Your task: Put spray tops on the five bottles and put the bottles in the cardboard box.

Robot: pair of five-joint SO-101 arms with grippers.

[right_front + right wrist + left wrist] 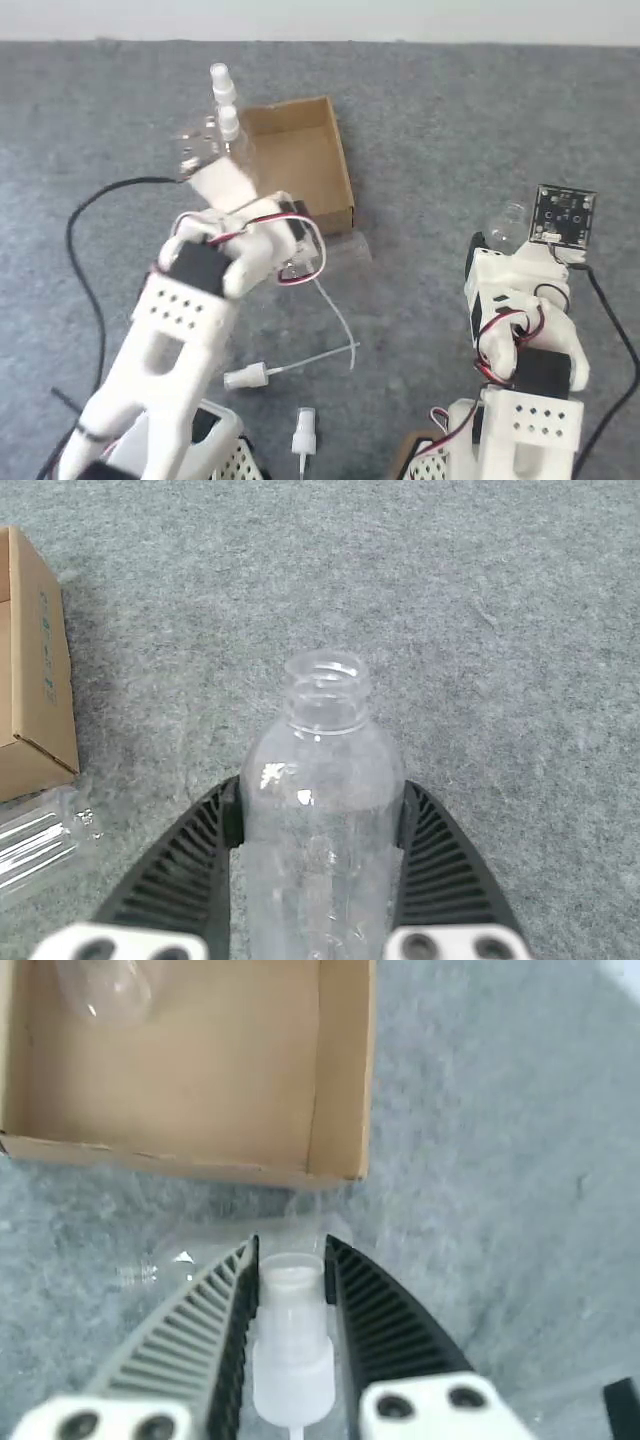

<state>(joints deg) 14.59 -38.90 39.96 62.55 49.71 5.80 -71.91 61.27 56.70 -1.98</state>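
1. High view: one cardboard box (335, 150) is sitting on the grey carpet (470, 120) at about 12 o'clock. Two capped bottles (228, 125) are standing at the box's 9 o'clock edge; whether they are inside it or beside it cannot be told. One lying bottle (350, 247) is resting just off the box's 5 o'clock corner. Two loose spray tops (248, 377) are lying at 6 o'clock, well apart from the box. The left arm (190, 300) is stretching towards the box, and the right arm (515, 330), at 3 o'clock, is carrying one open bottle (505, 225).
2. Left wrist view: the left gripper (290, 1245) is pinching one held spray top (290, 1340) between its fingers, above the lying bottle (170, 1265) and near the box (340, 1070). One clear bottle is showing in a corner of the box.
3. Right wrist view: the right gripper (320, 792) is clamping the open bottle (320, 770) by its body, its neck bearing no top. The box (35, 660) and the lying bottle (40, 835) are sitting off to one side.
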